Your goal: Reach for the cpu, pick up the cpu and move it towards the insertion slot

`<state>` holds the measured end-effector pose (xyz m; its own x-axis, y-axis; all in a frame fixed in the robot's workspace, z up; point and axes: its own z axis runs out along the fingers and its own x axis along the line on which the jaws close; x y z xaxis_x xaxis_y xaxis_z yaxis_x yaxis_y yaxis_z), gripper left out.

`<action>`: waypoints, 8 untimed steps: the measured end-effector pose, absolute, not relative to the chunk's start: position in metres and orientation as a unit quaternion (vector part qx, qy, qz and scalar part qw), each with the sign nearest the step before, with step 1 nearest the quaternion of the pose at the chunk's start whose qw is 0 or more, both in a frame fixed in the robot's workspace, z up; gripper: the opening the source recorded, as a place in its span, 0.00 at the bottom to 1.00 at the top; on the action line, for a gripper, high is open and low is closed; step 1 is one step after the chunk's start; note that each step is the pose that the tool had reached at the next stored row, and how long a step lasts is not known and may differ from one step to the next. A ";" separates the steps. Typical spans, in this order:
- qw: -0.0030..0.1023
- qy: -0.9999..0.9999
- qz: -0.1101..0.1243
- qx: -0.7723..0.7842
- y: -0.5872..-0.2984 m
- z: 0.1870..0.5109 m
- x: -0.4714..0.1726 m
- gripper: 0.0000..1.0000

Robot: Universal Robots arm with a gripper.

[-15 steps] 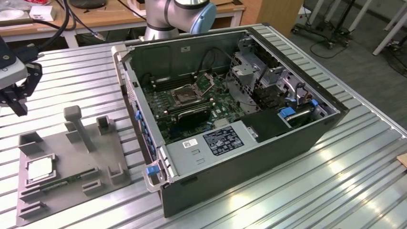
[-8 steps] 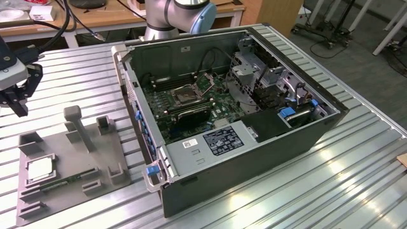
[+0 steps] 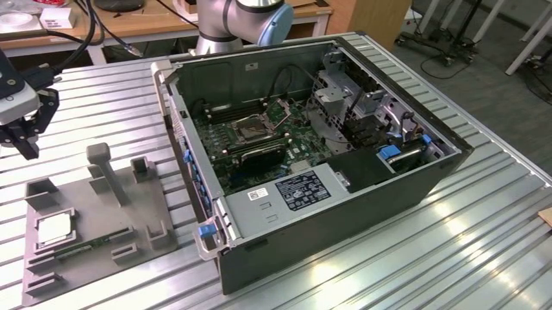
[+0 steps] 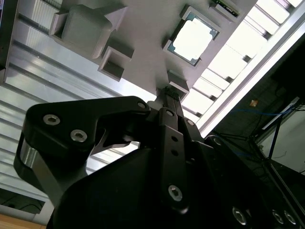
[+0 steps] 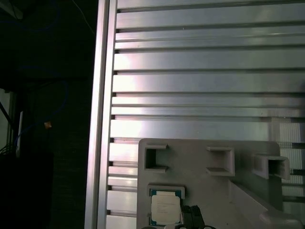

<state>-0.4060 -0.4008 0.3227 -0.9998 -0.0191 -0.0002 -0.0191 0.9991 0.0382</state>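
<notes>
Empty gripper (image 3: pixel 30 150), jaws together, near the grey tray (image 3: pixel 82 205) (cpu (image 3: pixel 53 227) seated among upright posts (image 3: pixel 108 171)), open computer case (image 3: pixel 345 223) alongside.

In the exterior view the gripper (image 3: pixel 28 148) hangs at the 9 o'clock edge, black and tapering, its tip aimed down toward 6 o'clock. The pale grey wrist (image 3: pixel 12 97) sits directly above it, toward 12 o'clock. The arm's grey shoulder joint (image 3: pixel 226 22), with its blue cap (image 3: pixel 278 26), stands at 12 o'clock, well apart from the gripper. In the second wrist view a black knuckle link (image 4: pixel 62 129) carries two silver screws.
</notes>
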 end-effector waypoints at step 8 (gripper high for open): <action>0.000 -1.000 -0.018 0.010 -0.401 0.321 -0.407 0.11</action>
<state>-0.4067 -0.4008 0.3207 -0.9998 -0.0190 -0.0002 -0.0190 0.9991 0.0368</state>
